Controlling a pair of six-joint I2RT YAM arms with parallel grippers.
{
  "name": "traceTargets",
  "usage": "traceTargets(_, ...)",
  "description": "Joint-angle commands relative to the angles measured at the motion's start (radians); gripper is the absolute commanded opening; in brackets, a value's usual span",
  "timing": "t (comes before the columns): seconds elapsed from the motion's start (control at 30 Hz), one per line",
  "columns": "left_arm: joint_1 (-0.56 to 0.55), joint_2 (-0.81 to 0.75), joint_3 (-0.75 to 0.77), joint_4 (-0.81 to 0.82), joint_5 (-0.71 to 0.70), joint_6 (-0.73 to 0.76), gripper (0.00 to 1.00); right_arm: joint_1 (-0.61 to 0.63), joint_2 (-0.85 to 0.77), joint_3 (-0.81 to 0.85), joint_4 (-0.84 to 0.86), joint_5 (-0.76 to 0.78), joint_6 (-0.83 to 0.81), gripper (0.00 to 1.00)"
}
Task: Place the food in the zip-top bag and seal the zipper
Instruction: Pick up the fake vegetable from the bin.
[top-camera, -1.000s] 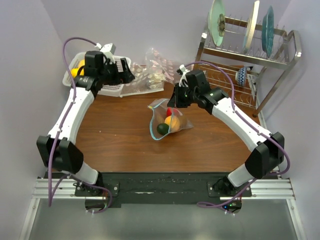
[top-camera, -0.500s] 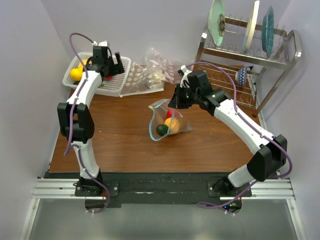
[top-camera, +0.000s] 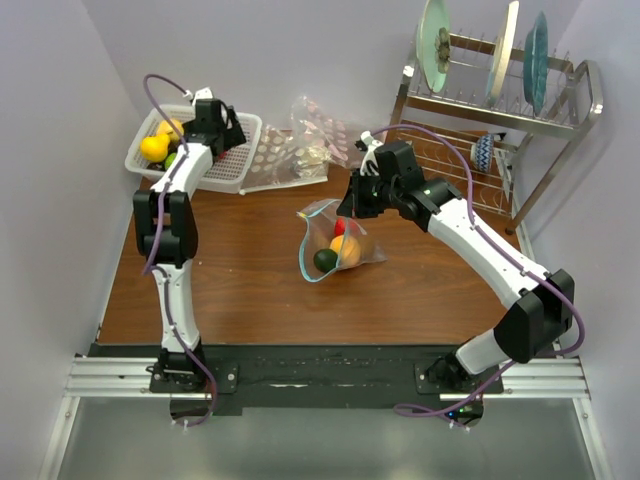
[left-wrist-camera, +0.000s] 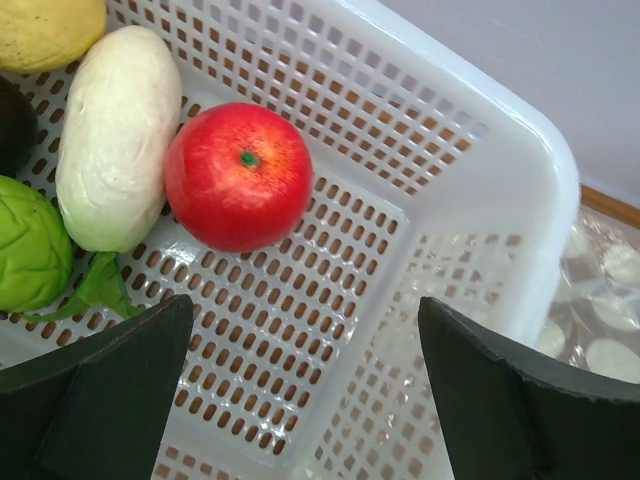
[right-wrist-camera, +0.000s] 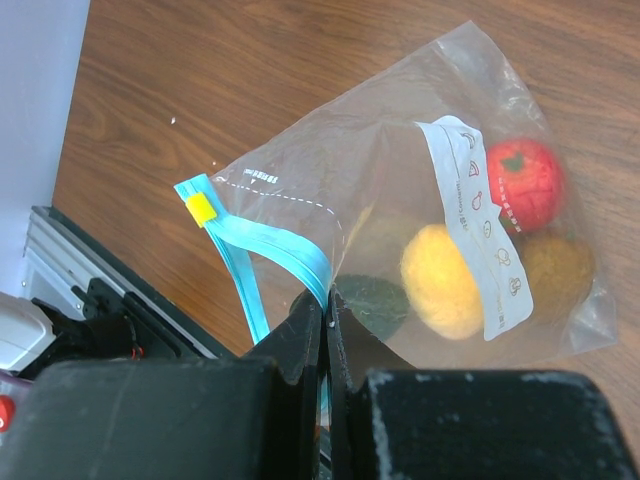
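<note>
Fruit (right-wrist-camera: 440, 280) in the bag (right-wrist-camera: 380, 170) is showing blurred behind plastic, the dark green one partly hidden by the right gripper (right-wrist-camera: 325, 325), which is clamping the zipper (right-wrist-camera: 290, 255) at bottom centre. Left arm (top-camera: 165, 215) is hanging outstretched toward the upper left, left gripper (left-wrist-camera: 310, 400) gaping wide over the basket (left-wrist-camera: 480, 150), apple (left-wrist-camera: 238, 175) up-left of it

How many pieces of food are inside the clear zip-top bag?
4: red fruit deepest in, brownish piece beside it, yellow fruit in the middle, dark green piece nearest the zipper. Others may be hidden.
</note>
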Motion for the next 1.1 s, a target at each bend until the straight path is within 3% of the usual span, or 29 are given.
traceTargets(0.0, 0.033, 0.033, 0.043, 0.126, -0.083, -0.059, 0.99, -0.005, -0.039, 0.009, 0.007, -0.031, -0.015, 0.0)
traceTargets(0.3, 0.049, 0.116, 0.048, 0.215, -0.079, -0.113, 0.99, -0.005, -0.053, -0.006, -0.002, -0.02, -0.022, 0.0)
traceTargets(0.7, 0.05, 0.244, 0.123, 0.247, -0.143, -0.072, 0.98, -0.005, -0.056, -0.009, -0.01, -0.011, -0.026, 0.0)
traceTargets(1.07, 0.052, 0.287, 0.132, 0.285, -0.119, -0.052, 0.98, -0.003, -0.031, -0.008, -0.004, -0.02, -0.025, 0.0)
